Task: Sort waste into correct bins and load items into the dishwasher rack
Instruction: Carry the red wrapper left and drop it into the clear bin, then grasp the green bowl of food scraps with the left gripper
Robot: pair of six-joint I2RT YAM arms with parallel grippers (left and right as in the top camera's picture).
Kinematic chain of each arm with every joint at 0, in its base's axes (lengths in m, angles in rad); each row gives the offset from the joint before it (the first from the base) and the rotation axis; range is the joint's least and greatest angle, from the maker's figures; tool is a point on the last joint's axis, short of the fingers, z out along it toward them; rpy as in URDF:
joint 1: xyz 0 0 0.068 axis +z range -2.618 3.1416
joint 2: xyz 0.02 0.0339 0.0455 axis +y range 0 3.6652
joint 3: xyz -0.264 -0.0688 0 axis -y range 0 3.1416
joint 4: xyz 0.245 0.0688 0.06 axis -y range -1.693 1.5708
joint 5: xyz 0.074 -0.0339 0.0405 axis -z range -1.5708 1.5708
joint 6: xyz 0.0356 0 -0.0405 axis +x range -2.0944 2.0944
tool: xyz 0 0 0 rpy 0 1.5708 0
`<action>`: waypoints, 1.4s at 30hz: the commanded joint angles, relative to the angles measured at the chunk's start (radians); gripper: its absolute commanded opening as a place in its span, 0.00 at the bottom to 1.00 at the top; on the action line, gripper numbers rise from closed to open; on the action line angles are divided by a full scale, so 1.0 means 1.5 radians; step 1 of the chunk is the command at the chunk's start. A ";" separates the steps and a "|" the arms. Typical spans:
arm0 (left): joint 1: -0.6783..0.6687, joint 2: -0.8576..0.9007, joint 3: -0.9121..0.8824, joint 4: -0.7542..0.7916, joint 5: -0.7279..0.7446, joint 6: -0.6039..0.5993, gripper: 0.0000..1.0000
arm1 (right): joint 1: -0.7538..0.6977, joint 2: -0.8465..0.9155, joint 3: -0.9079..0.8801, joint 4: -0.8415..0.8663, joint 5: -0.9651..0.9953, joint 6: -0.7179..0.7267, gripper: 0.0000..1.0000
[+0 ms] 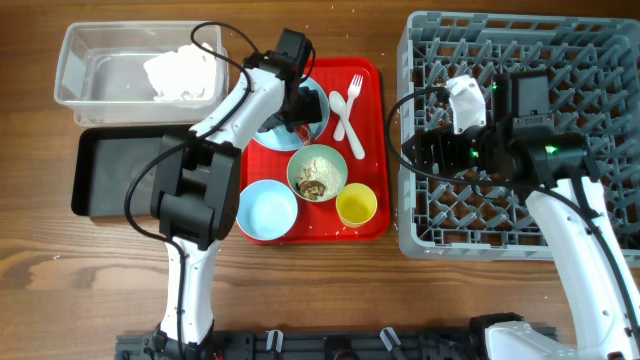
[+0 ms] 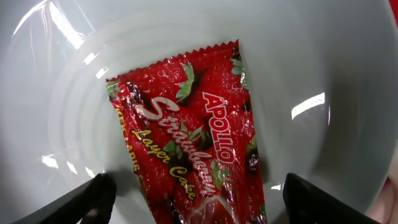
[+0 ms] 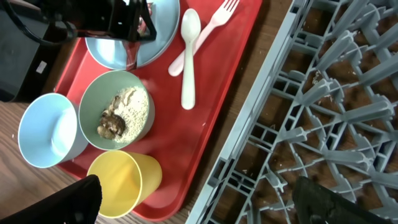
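Note:
A small red printed wrapper (image 2: 186, 137) lies on the pale blue plate (image 2: 323, 50) on the red serving tray. My left gripper (image 2: 199, 205) is open, with one finger on each side of the wrapper, just above the plate (image 1: 285, 135). A crumpled white napkin (image 1: 180, 72) lies in the clear tub (image 1: 85, 75). The pale green bowl (image 1: 317, 172) holds rice-like scraps with brown bits. The pale blue bowl (image 1: 267, 210), yellow cup (image 1: 356, 205), white spoon (image 3: 188, 56) and fork (image 3: 211, 28) are on the tray. My right gripper (image 3: 199, 199) is open and empty over the left edge of the grey rack (image 1: 520, 130).
The black tray (image 1: 120, 175) sits below the clear tub at the left. The red serving tray (image 1: 372, 150) lies between the bins and the rack. The left arm reaches over the black tray and the red tray's left edge.

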 commanded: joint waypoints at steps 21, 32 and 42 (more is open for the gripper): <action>0.338 -0.012 0.215 -0.060 0.004 0.079 0.59 | -0.002 0.007 0.009 0.020 -0.011 0.005 1.00; 0.285 -0.155 0.217 -0.213 0.229 0.188 0.94 | -0.002 0.007 0.009 0.033 -0.011 0.077 1.00; -0.019 -0.151 -0.008 -0.153 0.175 0.076 0.85 | -0.002 0.007 0.009 0.044 -0.011 0.080 1.00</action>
